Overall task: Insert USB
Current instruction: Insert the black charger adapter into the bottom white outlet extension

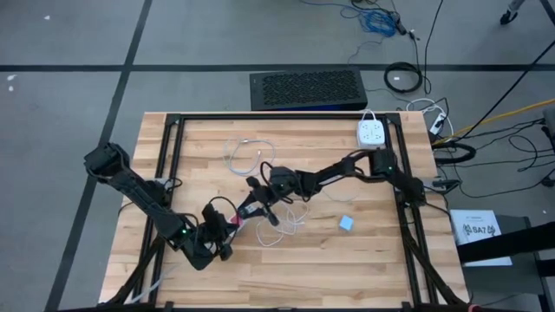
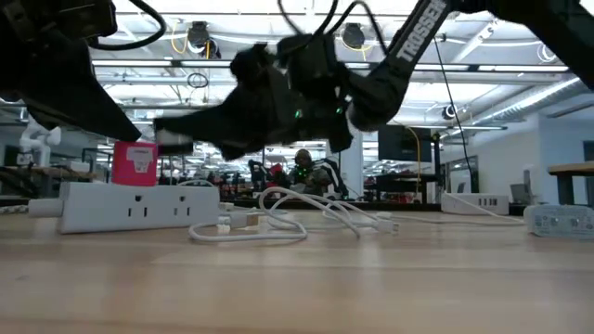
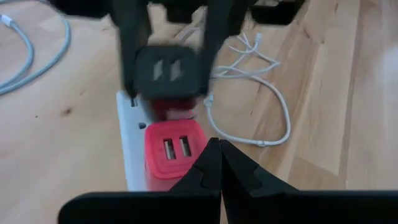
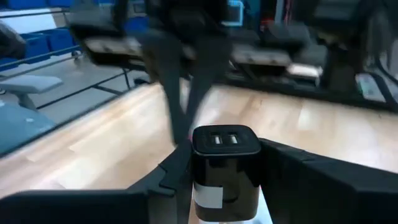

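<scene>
A white power strip lies on the wooden table with a pink two-port USB charger plugged into it. My right gripper is shut on a black two-port USB charger, which hangs just above the strip, beyond the pink charger. My left gripper is shut and sits low, right in front of the pink charger. A white USB cable lies loose in loops on the table beside the strip. My right gripper pinches the black charger's two opposite side walls between its two fingers. The fingers slant down from the table's right side. The charger is lifted clear of the strip, with its port face turned toward my wrist. My left gripper's shut fingertips stand against the pink charger's near side; I cannot tell whether they touch it.
Another white cable lies at the table's far middle. A small blue block is to the right. A second white power strip sits at the far right. A black frame runs round the table.
</scene>
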You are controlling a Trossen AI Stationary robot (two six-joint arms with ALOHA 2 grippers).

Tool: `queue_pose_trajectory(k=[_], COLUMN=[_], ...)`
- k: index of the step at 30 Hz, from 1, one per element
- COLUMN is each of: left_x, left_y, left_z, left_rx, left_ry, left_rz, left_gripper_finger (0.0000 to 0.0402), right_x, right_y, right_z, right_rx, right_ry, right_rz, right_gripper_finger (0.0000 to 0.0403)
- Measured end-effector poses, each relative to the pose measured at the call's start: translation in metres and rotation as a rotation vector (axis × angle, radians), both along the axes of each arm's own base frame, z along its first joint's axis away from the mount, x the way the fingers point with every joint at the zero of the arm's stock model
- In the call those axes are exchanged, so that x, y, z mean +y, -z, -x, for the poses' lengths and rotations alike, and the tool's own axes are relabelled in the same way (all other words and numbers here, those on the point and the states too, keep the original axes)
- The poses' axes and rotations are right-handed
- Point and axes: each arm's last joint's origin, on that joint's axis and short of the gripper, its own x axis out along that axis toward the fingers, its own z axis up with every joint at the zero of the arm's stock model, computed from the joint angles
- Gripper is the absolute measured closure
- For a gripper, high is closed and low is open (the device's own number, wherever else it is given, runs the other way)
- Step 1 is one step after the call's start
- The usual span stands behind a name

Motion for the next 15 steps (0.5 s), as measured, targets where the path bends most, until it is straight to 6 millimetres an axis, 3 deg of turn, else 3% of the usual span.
queue_pose_trajectory(k=[15], left_x=[0.0], left_y=[0.002], left_z=[0.001], left_rx=[0.022], left_ry=[0.007], left_rz=[0.025], left_gripper_finger=[0.0401], right_x=[-0.015], right_y=[0.004], right_z=[-0.001], right_rx=[-0.017], right_ry=[0.015], right_rz=[-0.002], right_gripper_finger=[0.0286])
